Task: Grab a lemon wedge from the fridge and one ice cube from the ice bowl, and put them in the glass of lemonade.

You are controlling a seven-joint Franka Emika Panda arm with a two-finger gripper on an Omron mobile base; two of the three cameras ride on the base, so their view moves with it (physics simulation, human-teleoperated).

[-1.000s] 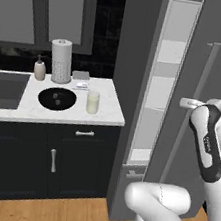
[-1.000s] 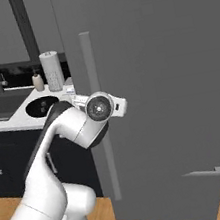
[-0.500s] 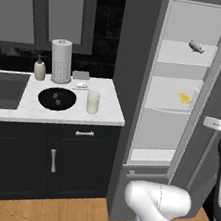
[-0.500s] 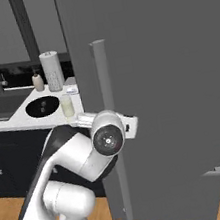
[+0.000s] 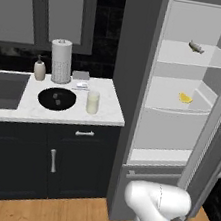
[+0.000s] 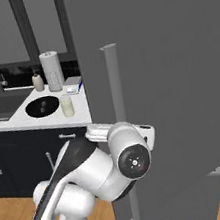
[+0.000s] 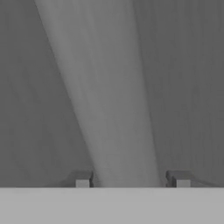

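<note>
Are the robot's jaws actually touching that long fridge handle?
Cannot tell. In the hand view the handle runs between the two fingertips, but whether they press on it is not plain.

Fridge [image 5: 131,85] door swings off the right edge of the left base view; only part of its outer face can be seen there. In the right base view the door blocks the whole fridge interior, so the shelves and lemon wedge [image 5: 185,98] are hidden. The arm covers the middle of the bar handle [image 6: 121,130]. Hand view: handle blurred, cut off top and bottom; gripper [image 7: 131,180] fingertips [image 7: 82,180] barely poke up on either side of it, contact can't be told. Ice bowl [image 5: 56,98] contents too small to identify. Sink [image 5: 2,90] is cut by the left edge.
</note>
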